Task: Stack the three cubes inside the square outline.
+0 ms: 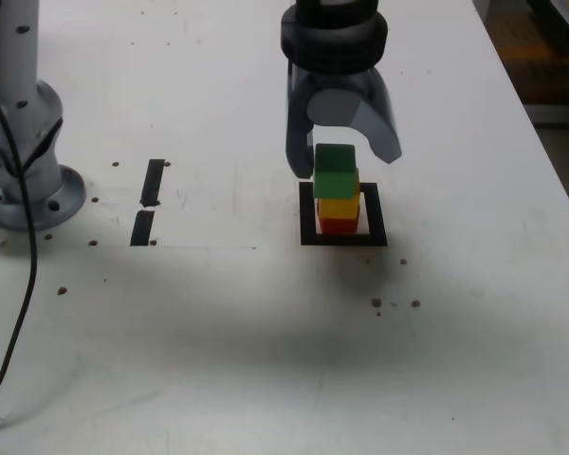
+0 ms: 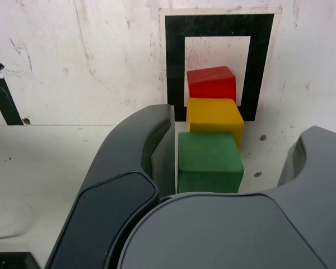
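Three cubes up in one column inside the square outline [image 1: 308, 220], long axis vertical, pointing straight up off the white table [image 1: 266, 360]. Red cube [image 1: 339, 226] at the bottom, resting on the white centre of the black frame; yellow cube [image 1: 339, 206] on top of it; green cube [image 1: 337, 173] capping the pile. Green sitting slightly askew, nudged toward 9 o'clock in the exterior view and overhanging the yellow a touch on that side. Column standing nearer the frame's 6 o'clock edge than its 12 o'clock edge in that view. Gripper [image 1: 345, 163] hanging directly over the stack, pointing down, jaws parted and flanking the green cube. Wrist view confirming: one finger [image 2: 162, 154] just beside the green cube's face, contact not clear, a wide gap of bare table on the other side before the opposite finger [image 2: 302, 162]. Nothing clamped. At 9 o'clock from the outline in the exterior view, well apart, two short black tape strips [image 1: 148, 204] lying end to end. Further out at 9 o'clock, arm base [image 1: 24, 190] with a black cable [image 1: 24, 284] trailing toward 6 o'clock.
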